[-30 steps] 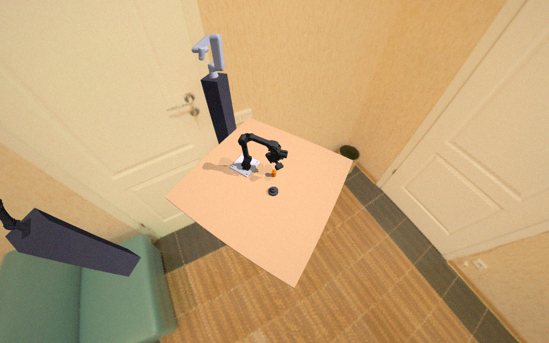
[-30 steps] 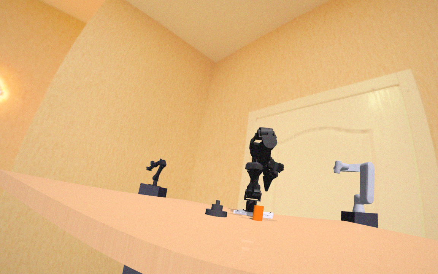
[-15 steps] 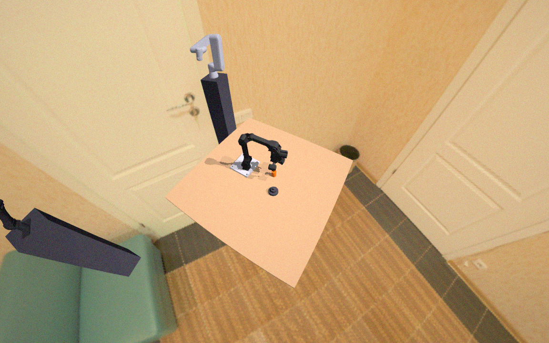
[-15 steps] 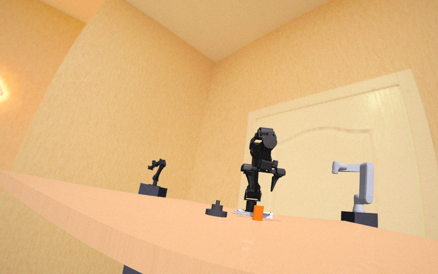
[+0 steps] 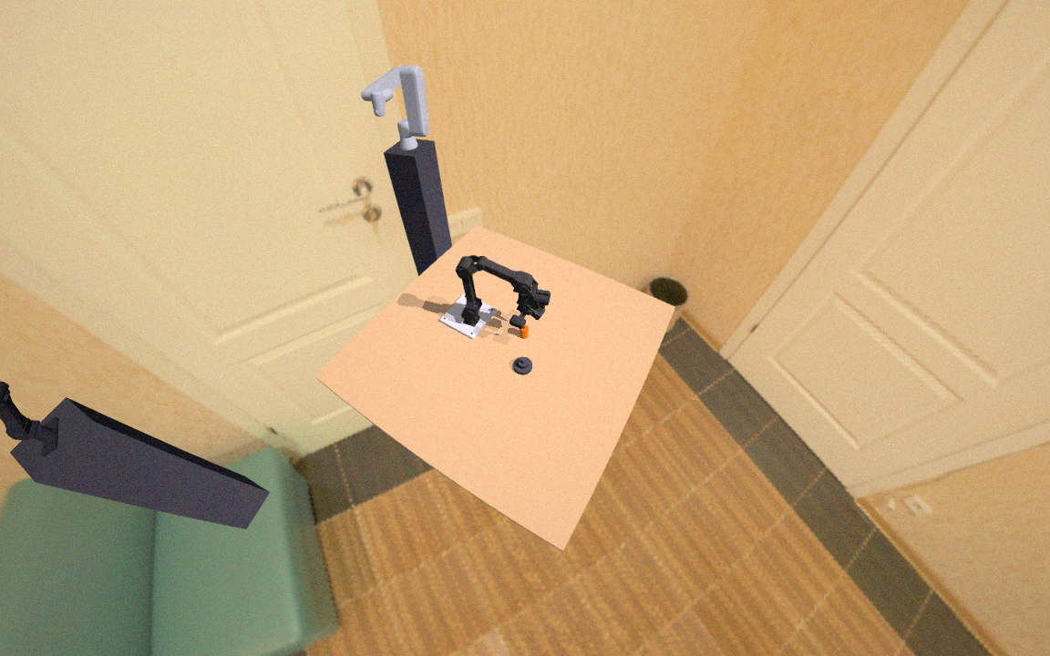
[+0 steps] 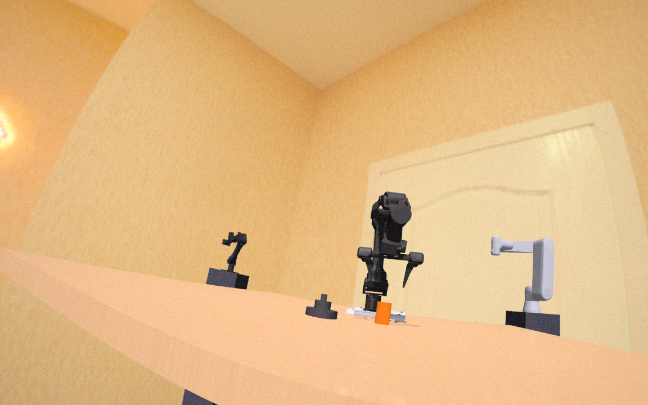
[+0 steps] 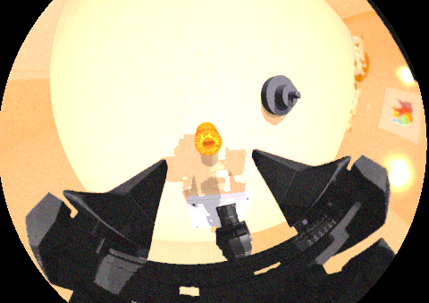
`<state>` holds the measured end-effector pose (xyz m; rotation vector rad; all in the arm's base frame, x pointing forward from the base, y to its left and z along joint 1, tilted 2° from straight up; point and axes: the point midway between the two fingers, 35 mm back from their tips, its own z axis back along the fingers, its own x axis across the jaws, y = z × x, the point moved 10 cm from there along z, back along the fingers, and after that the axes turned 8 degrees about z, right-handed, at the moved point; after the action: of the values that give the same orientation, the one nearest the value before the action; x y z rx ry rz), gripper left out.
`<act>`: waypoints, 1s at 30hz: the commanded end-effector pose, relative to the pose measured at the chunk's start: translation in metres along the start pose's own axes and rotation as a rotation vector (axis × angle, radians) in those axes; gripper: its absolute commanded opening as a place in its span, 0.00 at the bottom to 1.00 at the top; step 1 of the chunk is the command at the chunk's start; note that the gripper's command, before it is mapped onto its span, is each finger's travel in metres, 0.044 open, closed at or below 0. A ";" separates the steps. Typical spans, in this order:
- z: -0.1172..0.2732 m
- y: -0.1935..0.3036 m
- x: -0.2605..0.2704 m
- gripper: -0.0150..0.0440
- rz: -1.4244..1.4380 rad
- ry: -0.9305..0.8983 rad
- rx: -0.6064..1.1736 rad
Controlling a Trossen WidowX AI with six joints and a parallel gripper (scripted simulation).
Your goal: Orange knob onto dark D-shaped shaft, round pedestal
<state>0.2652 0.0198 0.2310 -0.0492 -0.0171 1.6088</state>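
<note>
The orange knob [image 5: 524,332] [image 6: 382,313] [image 7: 206,128] stands upright on the table, its hole facing up. The hole's flat side is not clear. The round dark pedestal [image 5: 522,366] [image 6: 320,312] [image 7: 270,95] stands a short way from it, with the thin shaft [image 6: 323,297] [image 7: 297,96] rising bare from its middle. My gripper [image 6: 386,280] [image 7: 210,158] is open and empty, above the table. In the wrist view the knob shows between and just beyond the fingertips; in the exterior view the fingertips are higher than the knob's top.
The arm's white base plate [image 5: 457,324] [image 6: 397,316] [image 7: 201,211] is behind the knob in the exterior view. The tan table [image 5: 561,407] carries the arm, knob and pedestal. A grey arm [image 5: 415,101] [image 6: 545,271] and another black arm [image 5: 15,415] [image 6: 235,250] stand on dark pillars away from the table.
</note>
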 end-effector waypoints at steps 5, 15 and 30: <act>-0.023 0.002 0.000 1.00 -0.008 0.004 0.006; -0.039 0.002 0.000 1.00 -0.008 0.004 0.006; -0.064 0.001 0.000 1.00 -0.008 0.004 0.006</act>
<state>0.2665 0.0185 0.1726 -0.0434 -0.0105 1.6011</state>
